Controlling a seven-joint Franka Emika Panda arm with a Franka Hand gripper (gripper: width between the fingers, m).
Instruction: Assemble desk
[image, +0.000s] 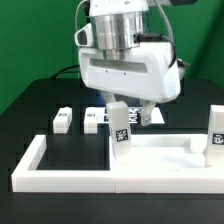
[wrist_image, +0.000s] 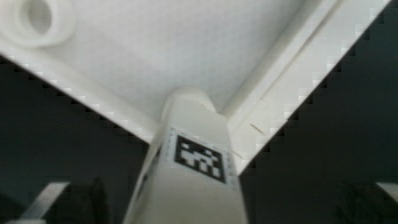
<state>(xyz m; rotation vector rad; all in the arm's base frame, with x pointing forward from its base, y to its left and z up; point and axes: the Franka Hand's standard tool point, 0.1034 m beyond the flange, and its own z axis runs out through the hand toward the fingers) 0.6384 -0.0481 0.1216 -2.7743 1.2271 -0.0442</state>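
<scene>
**Leg Stood Upright, Pincer Wide Open**

The flat white rectangular plastic tabletop (image: 165, 150) lay on the black table (image: 30, 100), tucked inside the long low white U-shaped border wall (image: 100, 178). A short white block leg with a black-and-white tag (image: 120, 126) stood upright on it toward the exterior view's left. A second tagged leg (image: 215, 130) stood at the right. Farther back lay one loose white leg (image: 63, 120) and another loose leg (image: 93, 118). The robot's white two-finger gripper (image: 136, 110) hovered over the first leg, jaws spread wide, gripping nothing.
</scene>
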